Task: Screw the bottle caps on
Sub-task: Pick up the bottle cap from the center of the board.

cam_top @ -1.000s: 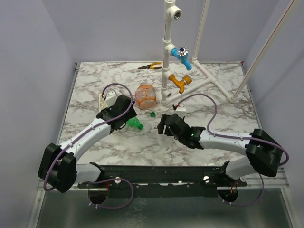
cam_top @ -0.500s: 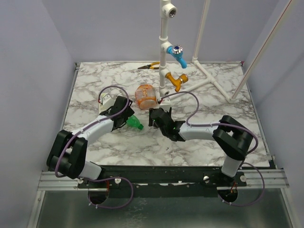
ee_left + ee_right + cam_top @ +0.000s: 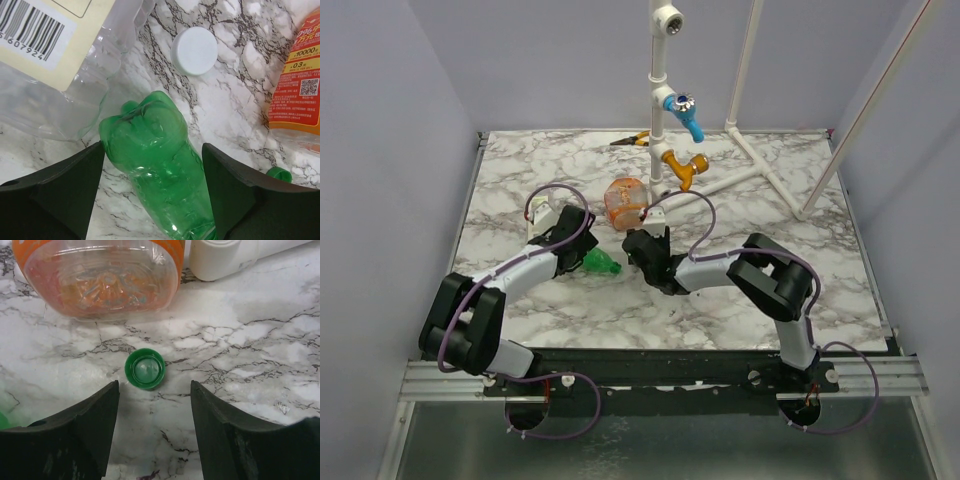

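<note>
A slim green bottle (image 3: 150,150) lies on the marble between the fingers of my left gripper (image 3: 153,147). The left finger touches it and a gap shows at the right finger, so the gripper is open. In the top view this gripper (image 3: 578,250) covers the bottle's (image 3: 601,263) left end. The dark green cap (image 3: 145,368) lies hollow side up just beyond the tips of my open right gripper (image 3: 154,385), which holds nothing. A white cap (image 3: 194,50) rests past the green bottle. The orange bottle (image 3: 100,280) lies on its side behind the green cap.
A clear bottle with a pale barcode label (image 3: 55,65) lies left of the green bottle. The white pipe frame (image 3: 657,120) with a blue tap (image 3: 685,112) and an orange tap (image 3: 682,167) stands to the right of the orange bottle (image 3: 626,200). Pliers (image 3: 635,140) lie at the back.
The right arm has swung left until its gripper sits at the green cap. Both grippers' jaws have narrowed. The pipe frame has shifted a little to the left.
</note>
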Tool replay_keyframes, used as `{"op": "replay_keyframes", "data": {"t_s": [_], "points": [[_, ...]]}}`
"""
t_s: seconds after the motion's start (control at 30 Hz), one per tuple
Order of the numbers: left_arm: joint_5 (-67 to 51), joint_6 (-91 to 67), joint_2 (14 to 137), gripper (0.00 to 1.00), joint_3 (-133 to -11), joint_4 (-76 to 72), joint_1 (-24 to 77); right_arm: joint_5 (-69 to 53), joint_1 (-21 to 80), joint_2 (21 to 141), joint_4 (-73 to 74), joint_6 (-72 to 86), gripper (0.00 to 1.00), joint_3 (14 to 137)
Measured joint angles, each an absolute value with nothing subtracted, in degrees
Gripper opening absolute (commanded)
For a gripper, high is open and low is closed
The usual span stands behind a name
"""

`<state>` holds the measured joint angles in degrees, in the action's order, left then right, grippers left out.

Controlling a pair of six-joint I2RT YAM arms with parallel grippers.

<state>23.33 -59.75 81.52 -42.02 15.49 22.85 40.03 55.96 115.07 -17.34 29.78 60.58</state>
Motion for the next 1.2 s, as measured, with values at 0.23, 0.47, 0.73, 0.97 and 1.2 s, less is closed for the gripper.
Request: {"op": "replay_keyframes", "data": {"t_s": [0.23, 0.47, 0.73, 0.97, 1.2], "points": [[22.9, -58.6, 80.9, 0.73, -41.8, 15.5, 22.8, 43.0, 55.9, 118.0, -20.4, 27.4, 0.37, 62.5], [21.9, -59.4, 79.2, 0.68, -40.9, 15.9, 23.4, 43.7, 55.9, 117.3, -21.1, 28.2, 0.13, 61.2], [23.5, -68.4, 74.4, 0.66, -36.6, 17.4, 32.2, 41.8, 55.9, 102.5, -10.6, 36.6, 0.11, 48.1], [27.7, -77.1, 73.4, 0.68, -36.4, 18.8, 40.5, 35.5, 55.8, 87.8, -0.9, 45.0, 0.11, 38.3], [30.2, -76.3, 77.1, 0.82, -41.0, 19.4, 42.1, 21.6, 52.4, 81.7, 7.5, 47.8, 0.13, 36.3]]}}
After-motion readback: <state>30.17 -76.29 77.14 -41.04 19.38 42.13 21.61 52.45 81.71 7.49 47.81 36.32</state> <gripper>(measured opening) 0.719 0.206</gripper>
